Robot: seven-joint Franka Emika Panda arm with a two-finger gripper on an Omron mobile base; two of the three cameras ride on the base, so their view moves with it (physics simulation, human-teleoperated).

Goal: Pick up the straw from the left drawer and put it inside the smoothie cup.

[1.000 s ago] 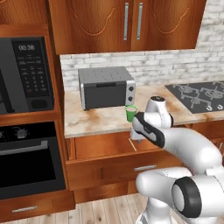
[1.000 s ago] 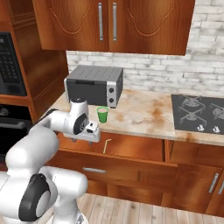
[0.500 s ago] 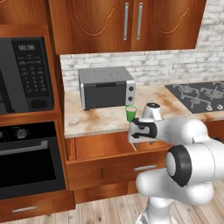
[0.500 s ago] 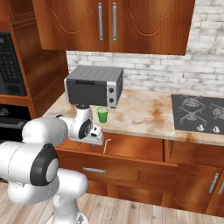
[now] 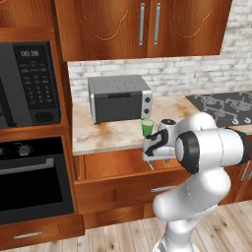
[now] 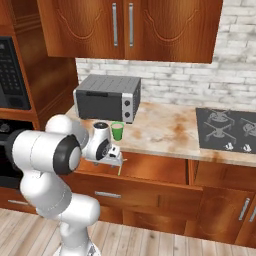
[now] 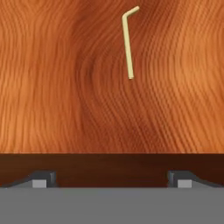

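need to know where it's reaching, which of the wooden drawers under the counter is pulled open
The left drawer, the wide one below the toaster oven. It stands pulled out, with the straw lying on its floor and the tool over it. The drawer right of it looks closed.

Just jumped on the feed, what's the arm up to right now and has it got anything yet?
The arm is reaching down over the open left drawer, with the gripper pointing at its wooden floor. The jaws are spread wide with nothing between them. The straw lies flat and untouched on the drawer floor, ahead of the fingertips in the hand view. The smoothie cup stands upright on the counter in front of the toaster oven, with no straw in it yet.
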